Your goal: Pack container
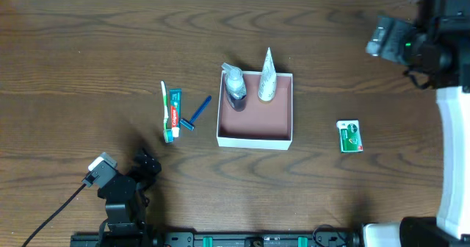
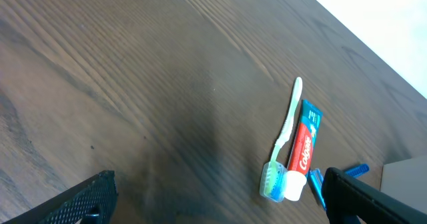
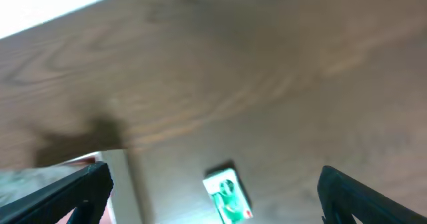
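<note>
The container (image 1: 254,140), a square white box with a reddish-brown inside, sits mid-table. A clear pump bottle (image 1: 235,89) and a white tube (image 1: 266,78) stand in its far half. Left of it lie a toothbrush (image 1: 164,111), a toothpaste tube (image 1: 175,109) and a blue razor (image 1: 197,113). My left gripper (image 1: 147,165) is open and empty near the front left, short of these; in the left wrist view, between the open fingers (image 2: 220,211), I see the toothbrush (image 2: 283,141), toothpaste (image 2: 305,147) and razor (image 2: 357,169). My right gripper (image 1: 382,37) is open and empty, high at the far right.
A small green packet (image 1: 349,136) lies right of the container. In the right wrist view it shows between the open fingers (image 3: 215,177), as the green packet (image 3: 228,196), with the container's white wall (image 3: 123,184) at the left. The table's far edge runs behind.
</note>
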Available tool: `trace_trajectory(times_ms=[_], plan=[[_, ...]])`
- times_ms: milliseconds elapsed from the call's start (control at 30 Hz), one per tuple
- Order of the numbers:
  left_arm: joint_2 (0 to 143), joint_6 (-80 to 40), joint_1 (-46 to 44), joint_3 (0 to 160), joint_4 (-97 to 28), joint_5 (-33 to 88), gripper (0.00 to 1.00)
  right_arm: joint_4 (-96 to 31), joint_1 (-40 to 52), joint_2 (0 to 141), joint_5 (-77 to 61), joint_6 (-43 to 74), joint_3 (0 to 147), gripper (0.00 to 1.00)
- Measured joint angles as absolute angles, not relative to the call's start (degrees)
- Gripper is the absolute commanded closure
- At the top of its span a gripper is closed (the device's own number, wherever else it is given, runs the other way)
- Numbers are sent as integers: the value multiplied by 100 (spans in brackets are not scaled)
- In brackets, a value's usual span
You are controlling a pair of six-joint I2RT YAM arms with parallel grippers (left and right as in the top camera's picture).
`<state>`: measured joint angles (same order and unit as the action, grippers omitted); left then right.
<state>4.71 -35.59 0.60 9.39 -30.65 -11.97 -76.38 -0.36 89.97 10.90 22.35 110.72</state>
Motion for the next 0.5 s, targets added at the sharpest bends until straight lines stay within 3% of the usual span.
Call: trace_trajectory(times_ms=[500], plan=[[471, -3505, 60, 934, -2952, -1107, 2, -7948, -445, 9380, 967, 2670, 10477, 1]])
